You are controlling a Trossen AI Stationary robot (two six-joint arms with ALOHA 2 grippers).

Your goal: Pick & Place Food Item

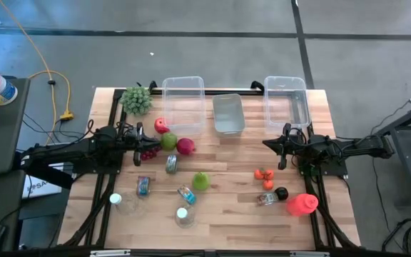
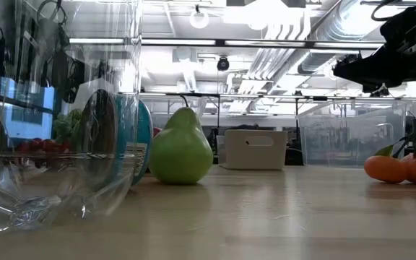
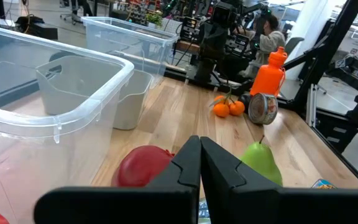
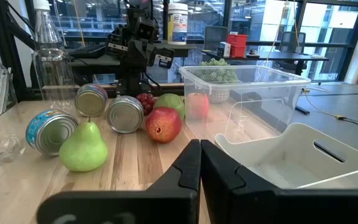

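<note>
Wooden table [image 1: 227,214] crowded; both grippers pressed together, empty; left gripper [image 1: 138,135] near red fruit [image 1: 185,146]; picking not begun; next: spread, descend.

The table [image 1: 227,207] is pale wood planks with a smooth matt finish. The bins [image 1: 183,93] are clear glossy plastic; the small tub [image 1: 228,114] is matt grey-white plastic. The cans [image 4: 124,114] show dull ribbed metal ends. The pear [image 2: 181,149] has smooth, faintly shiny skin.
</note>
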